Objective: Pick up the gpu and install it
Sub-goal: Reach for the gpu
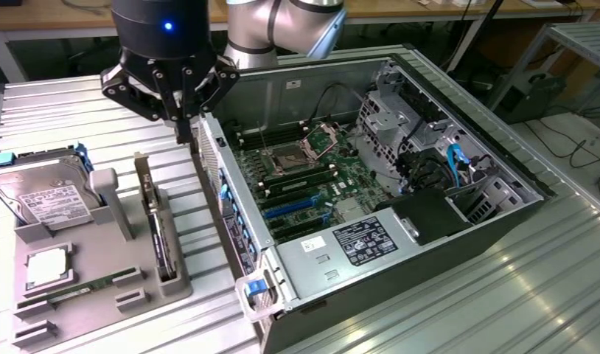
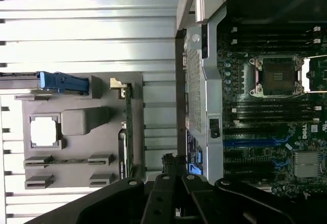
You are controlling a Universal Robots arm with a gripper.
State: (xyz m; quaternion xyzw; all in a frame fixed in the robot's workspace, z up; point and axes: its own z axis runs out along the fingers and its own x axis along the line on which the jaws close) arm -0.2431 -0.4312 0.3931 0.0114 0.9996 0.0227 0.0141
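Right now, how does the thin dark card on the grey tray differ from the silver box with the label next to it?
The gpu is a thin dark card; the hard drive is a thick silver box with a white label. The gpu stands on edge in a narrow slot; the hard drive leans back tilted. Both sit in the grey tray.
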